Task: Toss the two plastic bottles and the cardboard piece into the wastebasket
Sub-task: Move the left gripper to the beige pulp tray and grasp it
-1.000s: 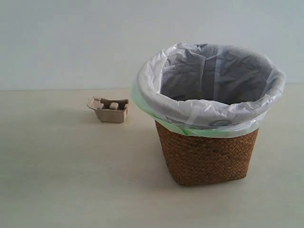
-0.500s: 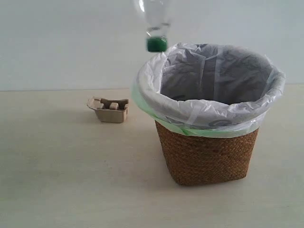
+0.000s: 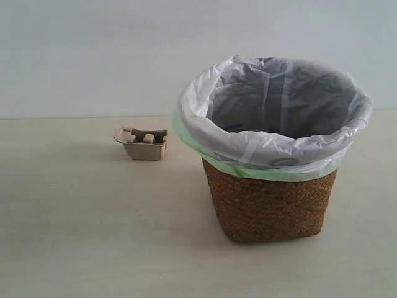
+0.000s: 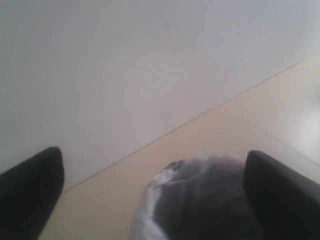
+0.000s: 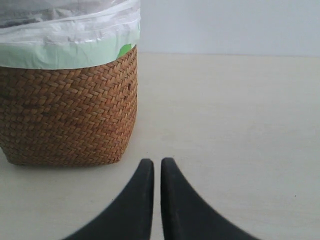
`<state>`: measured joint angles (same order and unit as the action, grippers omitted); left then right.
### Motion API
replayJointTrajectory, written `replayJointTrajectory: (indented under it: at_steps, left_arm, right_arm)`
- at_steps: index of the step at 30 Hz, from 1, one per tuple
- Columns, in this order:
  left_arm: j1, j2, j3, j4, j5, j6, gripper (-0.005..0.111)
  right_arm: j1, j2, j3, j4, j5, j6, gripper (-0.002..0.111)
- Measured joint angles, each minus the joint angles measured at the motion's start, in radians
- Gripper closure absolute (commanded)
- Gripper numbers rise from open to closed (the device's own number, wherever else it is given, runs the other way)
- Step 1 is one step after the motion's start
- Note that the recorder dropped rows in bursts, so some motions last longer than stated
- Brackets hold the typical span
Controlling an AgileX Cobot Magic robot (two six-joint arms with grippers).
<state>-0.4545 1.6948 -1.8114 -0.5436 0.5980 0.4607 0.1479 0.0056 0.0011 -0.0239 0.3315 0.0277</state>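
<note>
Brown wicker wastebasket (image 3: 270, 208), white liner (image 3: 205, 118) folded over its rim, stands right of centre on a beige table (image 3: 93, 236). Cardboard piece (image 3: 143, 144) lies well apart to its left, not yet binned. No bottles show in any view; basket's bottom is hidden. Risks, prob.: thin pulp edge slipping from a pinch, or an arm snagging the loose liner & tipping the basket. Left gripper (image 4: 153, 156) hangs high, well short of the basket mouth, jaws wide apart, empty. Right gripper (image 5: 157, 162) sits low beside the basket, jaws nearly together w/ a thin slit, holding nothing.

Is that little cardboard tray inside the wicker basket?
No, the cardboard piece sits on the table, apart from the wastebasket and to its left in the exterior view.
</note>
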Motion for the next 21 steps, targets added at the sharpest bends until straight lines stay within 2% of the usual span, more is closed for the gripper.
replayJointTrajectory:
  at_steps: [2,4,6,9,11,14,21]
  left_arm:
    - [0.018,0.000,0.000,0.108,0.026,-0.038,0.045]
    - [0.040,0.000,0.000,0.244,0.065,-0.088,0.050]
    - [0.066,0.002,0.000,0.369,0.116,-0.153,0.048]
    - [0.104,0.024,0.012,0.488,0.171,-0.251,0.035]
    - [0.125,0.046,0.022,0.521,0.203,-0.278,0.025]
    - [0.143,0.102,0.034,0.544,0.230,-0.307,0.017]
    - [0.145,0.258,0.037,0.499,0.225,-0.323,0.015]
  right_arm:
    - [0.000,0.000,0.000,0.000,0.000,0.000,0.106]
    - [0.000,0.000,0.000,0.000,0.000,0.000,0.106]
    - [0.000,0.000,0.000,0.000,0.000,0.000,0.106]
    - [0.000,0.000,0.000,0.000,0.000,0.000,0.106]
    - [0.000,0.000,0.000,0.000,0.000,0.000,0.106]
    - [0.000,0.000,0.000,0.000,0.000,0.000,0.106]
    - [0.000,0.000,0.000,0.000,0.000,0.000,0.106]
